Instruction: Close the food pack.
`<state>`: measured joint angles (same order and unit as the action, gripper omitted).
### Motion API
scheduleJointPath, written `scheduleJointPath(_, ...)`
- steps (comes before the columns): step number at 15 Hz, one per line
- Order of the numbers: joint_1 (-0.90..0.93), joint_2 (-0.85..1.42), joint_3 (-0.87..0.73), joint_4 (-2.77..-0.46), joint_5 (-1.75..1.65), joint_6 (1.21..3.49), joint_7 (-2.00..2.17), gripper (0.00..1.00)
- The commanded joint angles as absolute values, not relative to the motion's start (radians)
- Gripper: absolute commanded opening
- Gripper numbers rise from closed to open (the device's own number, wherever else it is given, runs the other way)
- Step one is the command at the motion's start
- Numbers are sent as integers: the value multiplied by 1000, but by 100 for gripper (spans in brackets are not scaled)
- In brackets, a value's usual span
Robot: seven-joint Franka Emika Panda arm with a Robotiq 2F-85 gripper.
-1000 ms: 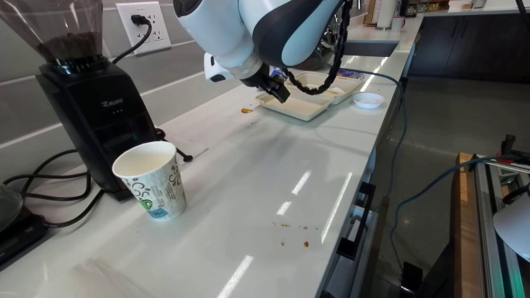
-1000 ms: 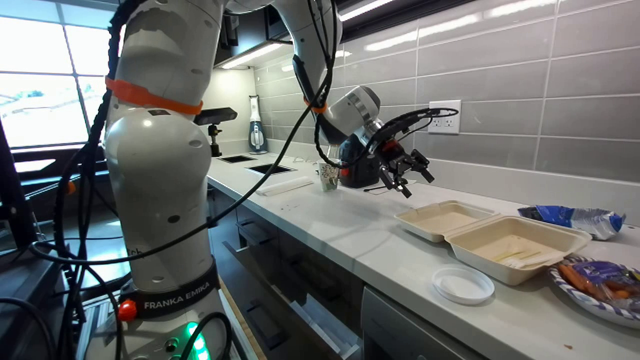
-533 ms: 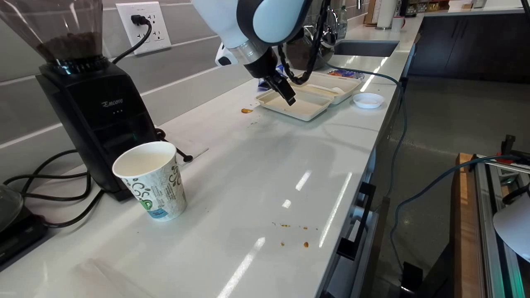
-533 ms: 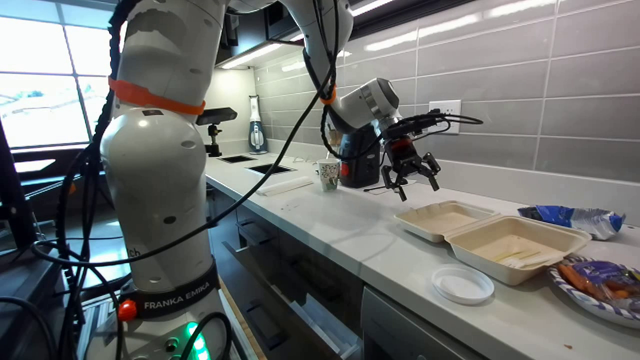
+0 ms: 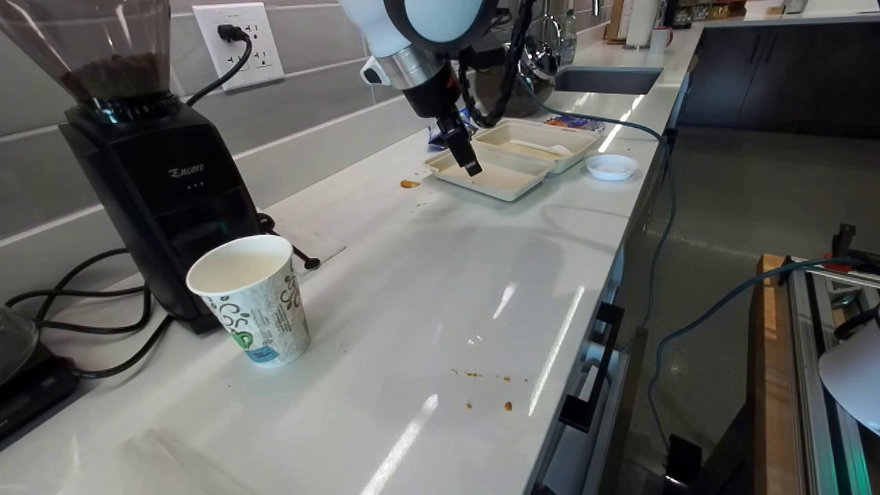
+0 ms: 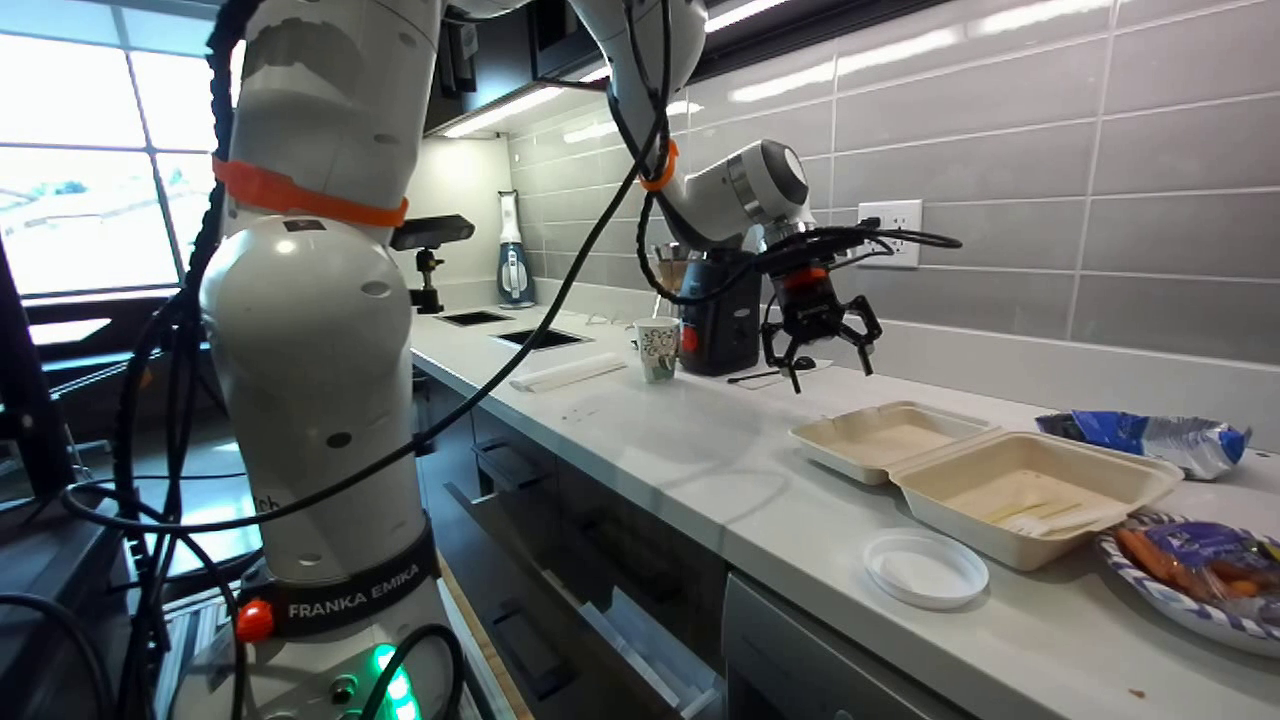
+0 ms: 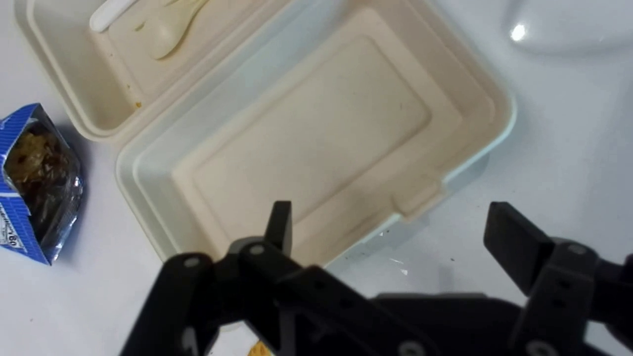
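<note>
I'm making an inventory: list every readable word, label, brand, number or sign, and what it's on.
"FRANKA EMIKA": on the black base band of the robot arm.
"Encore": on the coffee grinder.
Too small or blurred to read: print on the paper cup, blue snack bag and purple package.
Only partly visible: lettering above that band.

Window point(image 6: 65, 95) is blown out; under-cabinet strip point(image 6: 505, 111) glows; glare streaks cross counter point(image 5: 405, 289); wrist view reads soft.

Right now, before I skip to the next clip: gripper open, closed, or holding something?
Gripper: open, jaws wide apart, holding nothing; the food pack lies open, not yet closed.
</note>
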<state>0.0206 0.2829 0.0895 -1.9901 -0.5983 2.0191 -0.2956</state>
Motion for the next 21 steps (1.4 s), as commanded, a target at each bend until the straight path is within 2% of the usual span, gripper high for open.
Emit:
scheduleJointPath(1,34,307,68,-1970,-559,2004,-254,100)
scheduleJointPath(7,2,307,41,-1991,-355,2060,-177,100)
scheduleJointPath(15,10,310,-22,-2037,-362,2283,28,100)
scheduleJointPath(16,8,309,-25,-2042,-352,2291,37,97)
scheduleJointPath(17,7,307,-29,-2046,-348,2297,50,78)
scheduleJointPath(19,7,303,-36,-2050,-346,2299,74,70)
scheduleJointPath(21,8,304,-40,-2049,-344,2299,90,52)
